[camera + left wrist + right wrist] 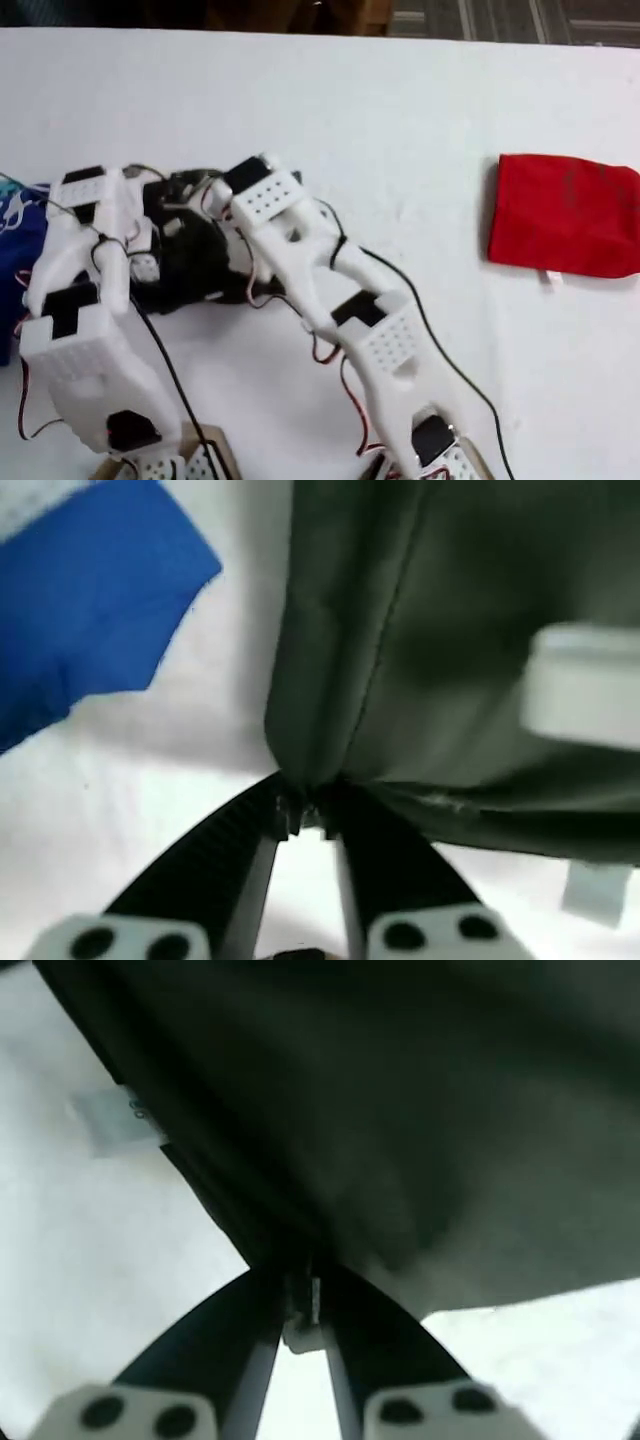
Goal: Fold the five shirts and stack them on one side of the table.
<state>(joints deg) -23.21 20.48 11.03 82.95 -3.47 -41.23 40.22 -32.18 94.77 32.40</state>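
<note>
We see the dark shirt (450, 680) as soft matt cloth w/ stitched seams. Blue shirt (90, 630) & red shirt (565, 215): matt cloth too. Counter (400, 100) is white, matt, smooth. Left arm (90, 360) & right arm (385, 345): hard white plastic. Jaws: black plastic, ribbed inside.

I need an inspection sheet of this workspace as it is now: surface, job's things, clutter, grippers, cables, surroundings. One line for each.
Surface: white table.
Job's things: red shirt folded, on the right side; blue shirt at the left edge; dark shirt bunched under the arms.
Clutter: nothing seen.
Grippers: left gripper and right gripper are each shut on the dark shirt's edge.
Cables: black cable and red wires run along the arms.
Surroundings: dark strip beyond the table's far edge; details unclear.
</note>
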